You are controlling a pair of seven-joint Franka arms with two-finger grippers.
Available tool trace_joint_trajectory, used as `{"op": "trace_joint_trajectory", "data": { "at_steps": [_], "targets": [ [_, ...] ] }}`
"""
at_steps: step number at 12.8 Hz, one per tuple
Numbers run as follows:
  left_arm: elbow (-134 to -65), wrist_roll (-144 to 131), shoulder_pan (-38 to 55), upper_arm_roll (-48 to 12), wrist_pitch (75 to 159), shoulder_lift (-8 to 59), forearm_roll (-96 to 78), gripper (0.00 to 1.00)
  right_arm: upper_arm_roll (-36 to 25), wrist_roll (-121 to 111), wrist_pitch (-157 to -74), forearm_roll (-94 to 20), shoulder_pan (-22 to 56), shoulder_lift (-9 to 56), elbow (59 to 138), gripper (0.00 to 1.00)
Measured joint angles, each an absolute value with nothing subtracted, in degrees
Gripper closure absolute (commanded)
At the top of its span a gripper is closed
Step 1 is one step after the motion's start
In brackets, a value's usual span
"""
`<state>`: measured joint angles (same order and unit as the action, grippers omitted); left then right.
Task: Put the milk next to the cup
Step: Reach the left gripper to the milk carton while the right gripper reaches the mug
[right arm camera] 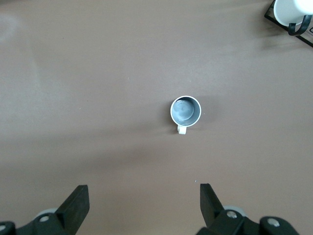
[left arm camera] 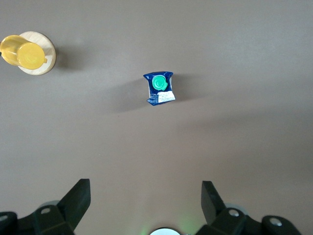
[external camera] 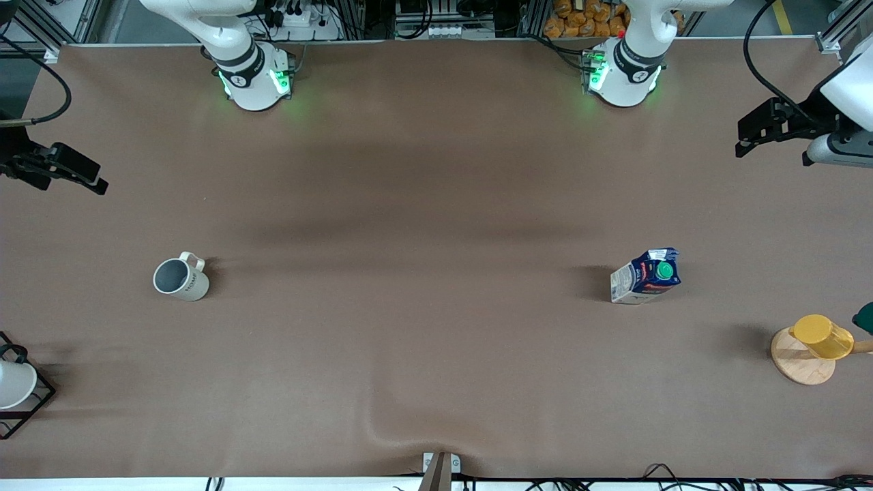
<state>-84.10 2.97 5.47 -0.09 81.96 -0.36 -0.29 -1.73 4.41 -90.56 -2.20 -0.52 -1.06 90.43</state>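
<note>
Front view | milk (external camera: 645, 275) upright, gable ridge toward bases | cup (external camera: 181, 277) well apart

Two white arms with black rings and green lights at their bases — black cables trail off them, and each pincer is black.

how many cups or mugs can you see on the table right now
3. The cup stands toward the right arm's end. A yellow cup sits on a wooden disc at the left arm's end. A white cup sits in a black wire rack, partly cut off.
</note>
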Motion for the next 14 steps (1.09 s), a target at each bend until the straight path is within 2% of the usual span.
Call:
{"op": "trace_joint_trajectory", "data": {
  "at_steps": [6,9,14],
  "targets": [
    [-84.2,3.0,5.4,0.0,82.0,0.6,-0.3,0.0,-1.9,4.4,-90.2,-2.1,-0.6,-0.9,90.5,0.0],
    [-84.6,-0.4,5.9,-0.3,86.9,7.3,-0.3,0.0,-2.2,2.5,-89.6,-2.0,-2.1,1.8,91.6,0.0],
    [-84.6,-4.5,7.3,-0.8,97.9,20.3,-0.3,0.0,-2.5,-9.6,-93.6,-2.4,-10.9,14.3,92.8,0.0]
  ]
}}
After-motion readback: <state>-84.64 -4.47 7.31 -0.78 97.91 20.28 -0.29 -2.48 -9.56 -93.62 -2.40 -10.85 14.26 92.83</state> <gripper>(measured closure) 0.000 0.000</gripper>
